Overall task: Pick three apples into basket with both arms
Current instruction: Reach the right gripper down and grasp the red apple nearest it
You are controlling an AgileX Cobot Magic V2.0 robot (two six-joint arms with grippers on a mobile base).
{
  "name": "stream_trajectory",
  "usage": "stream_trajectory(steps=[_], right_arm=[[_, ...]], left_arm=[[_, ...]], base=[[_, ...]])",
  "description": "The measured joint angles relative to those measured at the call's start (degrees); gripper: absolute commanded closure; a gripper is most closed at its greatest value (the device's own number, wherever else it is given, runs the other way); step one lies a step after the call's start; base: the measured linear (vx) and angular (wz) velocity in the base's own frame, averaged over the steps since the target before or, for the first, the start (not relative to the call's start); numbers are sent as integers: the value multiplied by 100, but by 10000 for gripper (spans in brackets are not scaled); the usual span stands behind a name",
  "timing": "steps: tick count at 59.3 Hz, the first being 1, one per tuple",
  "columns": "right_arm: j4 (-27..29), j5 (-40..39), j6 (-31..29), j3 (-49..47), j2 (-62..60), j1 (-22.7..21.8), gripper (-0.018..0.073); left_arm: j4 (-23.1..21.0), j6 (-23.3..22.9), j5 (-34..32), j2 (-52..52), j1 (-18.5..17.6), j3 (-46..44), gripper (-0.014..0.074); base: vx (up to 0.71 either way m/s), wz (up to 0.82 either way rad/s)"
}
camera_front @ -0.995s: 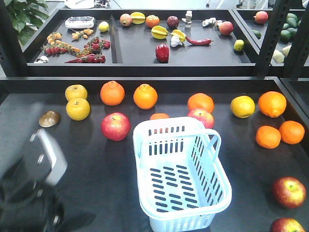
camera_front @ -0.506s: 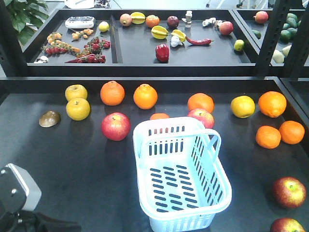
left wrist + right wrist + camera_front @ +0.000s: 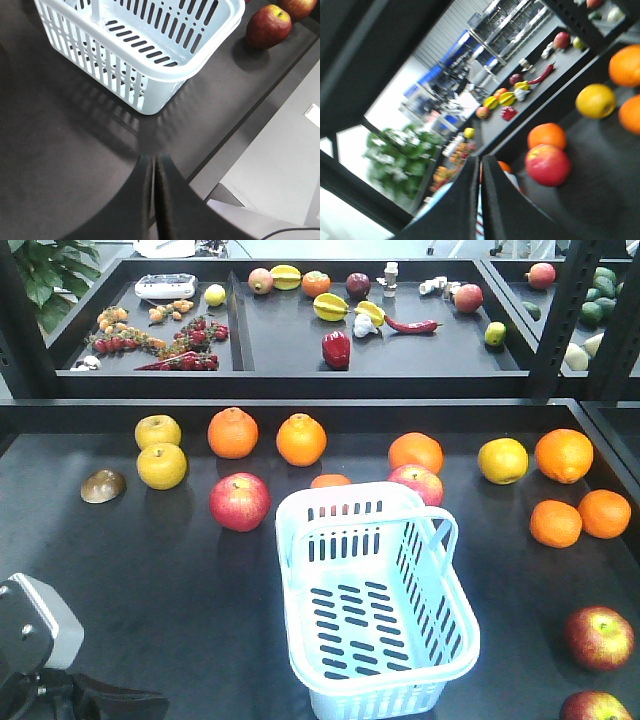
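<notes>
The black table (image 3: 150,580) is seen filling the lower half, with a shelf tray (image 3: 290,345) of mixed produce raised behind it. At the table's centre front the basket (image 3: 372,702) is found standing upright, and nothing is seen lying in it. The left arm's grey housing (image 3: 35,625) is caught in the near left corner, well apart from the basket.

Four red apples are counted on the table. The left apple (image 3: 239,501) is set just beside the basket's far left corner. The rear apple (image 3: 415,482) is partly hidden behind the far rim. The right apple (image 3: 598,637) and the corner apple (image 3: 592,706) are placed near the right edge, the latter cut by the frame. Oranges (image 3: 233,432) are ranged along the back and right, and yellow fruits (image 3: 160,465) are paired at the back left beside a brown flattish object (image 3: 103,485).

The left gripper (image 3: 151,159) is shown over the table's near edge with its fingers pressed together on nothing, the basket's corner ahead. The right gripper (image 3: 480,159) is likewise shown closed to a hairline and empty, pointed towards a red apple and an orange.
</notes>
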Motion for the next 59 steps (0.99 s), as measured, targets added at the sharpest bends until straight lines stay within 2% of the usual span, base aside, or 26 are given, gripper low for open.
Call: stream_trajectory(steps=[7,16,22,29,40,44,52,59], right_arm=[[593,-148,202,0,0,0,564],[649,-88,199,-8,0,0,564],[206,483,-272,-409,7,0,564],[-471,1357,-1040,-1371,360,0,564],[-1473,3748,-1867,-3136,1820,0,550],[-1931,4347,-2123,-3619,2452,0,546],[-2595,4672,-2277,-4087,3199,-5,545],[-2778,4688,-2264,-4128,3661,-11,536]], left_arm=[[0,0,5,0,0,0,603],[0,-4,33,0,0,0,603],[0,-4,37,0,0,0,603],[-2,-6,37,0,0,0,603],[-2,-6,37,0,0,0,603],[-2,-6,37,0,0,0,603],[-2,-11,37,0,0,0,603],[-2,-17,37,0,0,0,603]], base=[[0,0],[0,0],[0,0],[0,0],[0,0],[0,0],[0,0],[0,0]])
